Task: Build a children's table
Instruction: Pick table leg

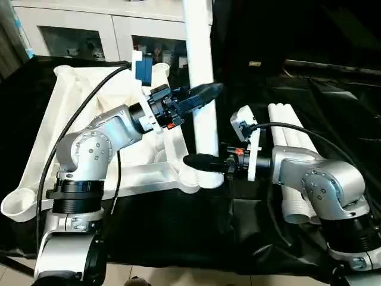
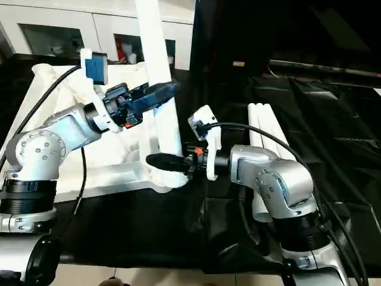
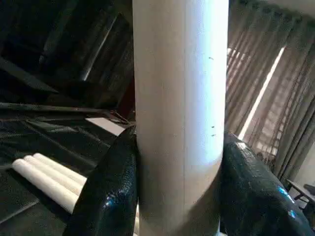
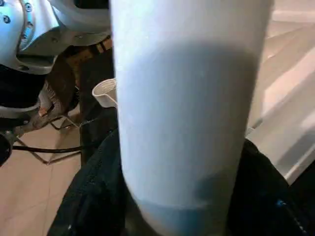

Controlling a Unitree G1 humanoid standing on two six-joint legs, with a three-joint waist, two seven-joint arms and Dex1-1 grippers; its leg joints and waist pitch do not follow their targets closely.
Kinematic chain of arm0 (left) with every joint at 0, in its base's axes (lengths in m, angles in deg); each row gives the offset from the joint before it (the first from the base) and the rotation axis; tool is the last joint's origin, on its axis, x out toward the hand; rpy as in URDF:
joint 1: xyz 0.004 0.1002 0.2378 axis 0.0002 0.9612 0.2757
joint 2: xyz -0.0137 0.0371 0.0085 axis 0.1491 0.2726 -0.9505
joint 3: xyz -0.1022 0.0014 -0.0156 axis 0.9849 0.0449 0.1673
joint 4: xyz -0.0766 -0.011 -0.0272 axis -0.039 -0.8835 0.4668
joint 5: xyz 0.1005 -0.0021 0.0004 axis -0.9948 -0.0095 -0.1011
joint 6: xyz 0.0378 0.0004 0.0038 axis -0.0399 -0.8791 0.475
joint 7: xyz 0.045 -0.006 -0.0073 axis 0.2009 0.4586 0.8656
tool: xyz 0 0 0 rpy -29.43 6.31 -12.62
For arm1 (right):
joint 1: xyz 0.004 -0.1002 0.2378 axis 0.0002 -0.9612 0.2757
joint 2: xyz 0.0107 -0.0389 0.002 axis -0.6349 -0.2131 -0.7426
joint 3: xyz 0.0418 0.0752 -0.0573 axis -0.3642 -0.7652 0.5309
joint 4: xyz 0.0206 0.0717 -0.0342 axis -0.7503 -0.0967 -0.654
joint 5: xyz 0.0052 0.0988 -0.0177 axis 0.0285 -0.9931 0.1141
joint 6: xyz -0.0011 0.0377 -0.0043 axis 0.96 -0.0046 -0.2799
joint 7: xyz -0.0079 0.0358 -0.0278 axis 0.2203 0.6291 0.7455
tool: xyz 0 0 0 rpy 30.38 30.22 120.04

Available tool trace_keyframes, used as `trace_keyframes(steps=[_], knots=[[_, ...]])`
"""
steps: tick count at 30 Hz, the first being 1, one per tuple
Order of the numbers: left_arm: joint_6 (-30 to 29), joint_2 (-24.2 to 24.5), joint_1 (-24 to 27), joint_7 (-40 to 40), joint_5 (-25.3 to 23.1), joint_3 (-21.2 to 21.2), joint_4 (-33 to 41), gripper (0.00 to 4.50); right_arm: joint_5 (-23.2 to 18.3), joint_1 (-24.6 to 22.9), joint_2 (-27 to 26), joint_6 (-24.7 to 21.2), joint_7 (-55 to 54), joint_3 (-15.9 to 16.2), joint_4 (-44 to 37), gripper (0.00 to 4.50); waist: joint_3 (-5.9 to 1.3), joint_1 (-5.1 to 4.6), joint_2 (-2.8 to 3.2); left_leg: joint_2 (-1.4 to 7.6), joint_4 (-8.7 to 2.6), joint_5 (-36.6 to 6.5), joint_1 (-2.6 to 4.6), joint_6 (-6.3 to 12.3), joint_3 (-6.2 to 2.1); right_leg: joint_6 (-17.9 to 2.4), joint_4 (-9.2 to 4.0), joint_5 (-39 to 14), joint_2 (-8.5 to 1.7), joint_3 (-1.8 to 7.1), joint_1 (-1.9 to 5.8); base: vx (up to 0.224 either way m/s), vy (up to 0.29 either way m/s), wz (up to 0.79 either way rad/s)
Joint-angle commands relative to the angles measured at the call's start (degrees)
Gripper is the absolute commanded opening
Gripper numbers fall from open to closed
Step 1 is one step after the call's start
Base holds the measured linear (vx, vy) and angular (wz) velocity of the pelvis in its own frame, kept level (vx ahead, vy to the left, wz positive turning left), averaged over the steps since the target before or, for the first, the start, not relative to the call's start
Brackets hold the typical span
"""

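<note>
The white tabletop [image 1: 143, 173] lies upside down on the black-covered work table, left of centre. A white tube leg [image 1: 199, 65] is held in the air beside its near right corner socket. My left gripper [image 1: 205, 93] is shut on the leg partway up. In the left wrist view the leg [image 3: 179, 98] is pressed between two black fingers [image 3: 106, 196]. My right gripper [image 1: 196, 161] is shut on the same leg low down, just above its free end. The right wrist view has the leg [image 4: 187, 98] between that gripper's fingers [image 4: 91, 201].
Three spare white legs [image 1: 289, 155] lie side by side on the black cover to the right, behind my right forearm. A white cabinet [image 1: 89, 36] with glass doors stands beyond the table. Another corner socket [image 1: 15, 205] sits at the near left. The floor runs along the near edge.
</note>
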Motion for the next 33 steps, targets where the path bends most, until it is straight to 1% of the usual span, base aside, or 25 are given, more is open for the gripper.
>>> trace_keyframes(steps=[1, 3, 4, 6, 7, 8, 9, 11, 14, 15, 17, 20, 22, 24, 25, 26, 27, 28, 30, 31, 32, 33], knots=[[-0.1, -0.2, 0.1, -1.0, 0.6, -0.2, 1.6, 1.86, -0.2, 0.2, 0.4, -0.5, 0.3, 0.5, -0.4, 2.14, -4.16, -0.03, 0.82, -0.81, -3.88, -5.8, 0.42, -1.82, 1.58, -13.2, -3.37, 0.0, -1.03, 0.64, 3.50, 0.000, 0.000, 0.00], [0.4, -0.2, 0.1, 0.6, -0.7, -0.6, 1.3, 1.86, 0.4, 0.4, 0.2, -0.2, -0.1, 0.5, 0.0, 2.09, -4.11, -0.04, 0.73, -0.76, -3.93, -6.1, 0.41, -1.95, 1.55, -13.0, -3.38, -0.6, -1.03, 0.64, 3.46, 0.000, 0.000, 0.00], [0.2, -0.3, -0.1, 2.1, -0.9, -0.6, 0.8, 2.21, 0.6, 0.5, 0.0, 0.0, -0.5, 0.4, 0.1, 2.07, -4.15, -0.04, 0.76, -0.75, -3.91, -6.2, 0.44, -2.01, 1.55, -12.9, -3.38, -0.7, -1.06, 0.64, 3.44, 0.000, 0.000, 0.00], [0.1, -0.7, -0.3, 3.2, -0.7, -0.1, 0.4, 2.56, 1.1, 0.6, -0.2, 0.4, -1.1, 0.5, 0.4, 2.05, -4.20, -0.04, 0.78, -0.77, -3.85, -5.8, 0.43, -2.04, 1.57, -13.0, -3.33, 0.1, -1.04, 0.65, 3.42, 0.000, 0.000, 0.00], [0.7, -1.4, -0.6, 5.6, -1.6, 0.3, 0.0, 2.56, 1.8, 0.9, -0.7, 0.9, -2.3, 0.5, 0.9, 2.05, -4.21, -0.07, 0.72, -0.77, -3.81, -5.4, 0.37, -2.13, 1.56, -13.1, -3.29, 0.6, -1.02, 0.65, 3.48, 0.000, 0.000, 0.00], [2.1, -1.6, -0.5, 7.1, -3.5, -0.3, 0.3, 2.56, 2.2, 1.0, -0.9, 1.1, -2.8, 0.5, 1.2, 2.05, -4.22, -0.03, 0.75, -0.75, -3.83, -5.3, 0.36, -2.16, 1.52, -13.1, -3.31, 0.8, -1.03, 0.62, 3.51, 0.000, 0.000, 0.00], [3.3, -1.8, -0.4, 8.4, -5.2, -0.9, 0.6, 2.64, 2.4, 1.2, -1.0, 1.3, -3.2, 0.4, 1.4, 2.04, -4.25, -0.10, 0.66, -0.71, -3.81, -4.9, 0.31, -1.99, 1.52, -12.8, -3.38, 1.3, -1.03, 0.64, 3.59, 0.000, 0.000, 0.00], [3.4, -2.5, -0.1, 10.8, -6.4, -1.3, 1.1, 2.97, 2.6, 1.3, -1.3, 1.4, -3.7, 0.3, 1.7, 2.03, -4.26, -0.06, 0.63, -0.76, -3.78, -4.5, 0.35, -1.93, 1.55, -12.6, -3.37, 1.5, -1.03, 0.67, 3.61, 0.000, 0.000, 0.00], [3.0, -3.5, -0.1, 13.6, -6.8, -1.0, 0.9, 2.95, 3.0, 1.5, -1.5, 1.6, -4.0, 0.3, 2.0, 2.02, -4.30, -0.04, 0.55, -0.83, -3.68, -4.0, 0.29, -1.95, 1.54, -12.4, -3.26, 2.0, -1.02, 0.68, 3.69, 0.000, 0.000, 0.00], [3.0, -3.6, -0.1, 13.9, -6.8, -1.0, 0.8, 2.71, 3.1, 1.6, -1.5, 1.7, -4.1, 0.3, 2.1, 2.02, -4.34, -0.02, 0.58, -0.85, -3.66, -3.8, 0.29, -1.92, 1.54, -12.5, -3.22, 2.2, -0.99, 0.67, 3.70, 0.000, 0.000, 0.00], [2.4, -3.7, 0.0, 14.1, -6.0, -0.9, 1.0, 2.69, 3.2, 1.7, -1.7, 1.9, -4.3, 0.3, 2.3, 2.02, -4.27, -0.03, 0.50, -0.88, -3.69, -4.1, 0.30, -1.90, 1.59, -12.5, -3.32, 1.6, -0.97, 0.66, 3.64, 0.000, 0.000, 0.00], [2.1, -3.6, 0.1, 14.4, -6.1, -0.8, 0.8, 2.28, 3.5, 1.8, -1.8, 2.1, -4.4, 0.4, 2.5, 2.02, -4.25, -0.03, 0.58, -0.87, -3.73, -4.7, 0.32, -1.94, 1.58, -12.4, -3.38, 0.6, -0.99, 0.66, 3.60, 0.000, 0.000, 0.00], [1.8, -3.8, -0.2, 15.1, -6.4, -0.3, 0.2, 2.23, 4.2, 2.0, -1.7, 2.9, -4.7, 0.7, 2.7, 2.01, -4.25, -0.07, 0.58, -0.86, -3.69, -4.7, 0.31, -2.07, 1.58, -12.4, -3.35, 0.7, -0.98, 0.66, 3.56, 0.000, 0.000, 0.00], [1.9, -3.8, -0.3, 15.2, -6.5, -0.3, 0.1, 2.05, 4.5, 2.1, -1.7, 3.2, -4.7, 0.8, 2.7, 2.01, -4.25, -0.08, 0.54, -0.89, -3.71, -4.5, 0.28, -2.01, 1.57, -12.4, -3.36, 0.8, -0.95, 0.64, 3.61, 0.000, 0.000, 0.00], [1.8, -3.7, -0.5, 15.0, -6.4, -0.5, -0.1, 1.98, 6.0, 2.3, -1.7, 5.3, -5.1, 1.2, 3.0, 2.36, -4.24, -0.07, 0.55, -0.85, -3.70, -4.5, 0.29, -1.99, 1.58, -12.4, -3.36, 0.9, -0.99, 0.67, 3.58, 0.000, 0.000, 0.00], [1.9, -3.6, -0.5, 15.0, -6.6, -0.7, -0.1, 1.97, 5.8, 2.4, -1.8, 5.3, -5.2, 0.9, 3.2, 2.57, -4.26, -0.07, 0.58, -0.85, -3.68, -4.5, 0.31, -2.07, 1.58, -12.3, -3.36, 0.8, -0.99, 0.64, 3.52, 0.000, 0.000, 0.00], [1.8, -2.7, -0.5, 14.1, -7.4, -2.1, 0.3, 1.97, 4.6, 2.7, -2.1, 4.4, -4.8, -0.1, 3.8, 2.71, -4.27, -0.17, 0.58, -0.89, -3.70, -4.7, 0.36, -2.00, 1.60, -12.4, -3.35, 0.6, -0.96, 0.64, 3.51, 0.000, 0.000, 0.00], [1.6, -2.3, -0.5, 13.5, -7.6, -2.9, 0.6, 1.94, 3.9, 2.8, -2.1, 3.8, -4.5, -0.4, 3.9, 2.71, -4.28, -0.17, 0.65, -0.85, -3.74, -4.9, 0.36, -1.94, 1.54, -12.4, -3.32, 0.4, -0.96, 0.61, 3.50, 0.000, 0.000, 0.00], [1.9, -1.8, -0.5, 12.3, -7.8, -3.9, 1.4, 1.91, 3.8, 2.8, -0.6, 3.3, -2.5, 0.3, 3.3, 2.75, -4.27, -0.06, 0.50, -0.78, -3.77, -4.9, 0.42, -1.63, 1.53, -11.9, -3.30, 0.0, -0.97, 0.64, 3.57, 0.000, 0.000, 0.00], [1.9, -1.7, -0.7, 11.7, -7.8, -4.2, 1.7, 1.88, 3.3, 2.7, 0.4, 2.9, -0.8, 0.5, 2.6, 3.07, -4.24, -0.03, 0.55, -0.76, -3.71, -4.5, 0.43, -1.58, 1.58, -12.2, -3.32, 0.9, -0.91, 0.65, 3.52, 0.000, 0.000, 0.00], [2.0, -1.3, -1.0, 11.0, -7.9, -4.6, 1.8, 1.88, 2.5, 2.5, 1.1, 2.7, 0.5, 0.3, 2.0, 3.12, -4.33, 0.07, 0.58, -0.73, -3.64, -4.3, 0.53, -1.44, 1.62, -12.4, -3.25, 1.6, -0.92, 0.65, 3.52, 0.000, 0.000, 0.00], [2.1, -1.1, -1.1, 10.6, -8.0, -4.8, 1.8, 1.87, 1.9, 2.4, 1.3, 2.6, 1.3, 0.1, 1.6, 3.11, -4.33, 0.08, 0.58, -0.82, -3.60, -3.8, 0.38, -1.09, 1.62, -12.8, -3.16, 2.8, -0.87, 0.63, 3.62, 0.000, 0.000, 0.00]])
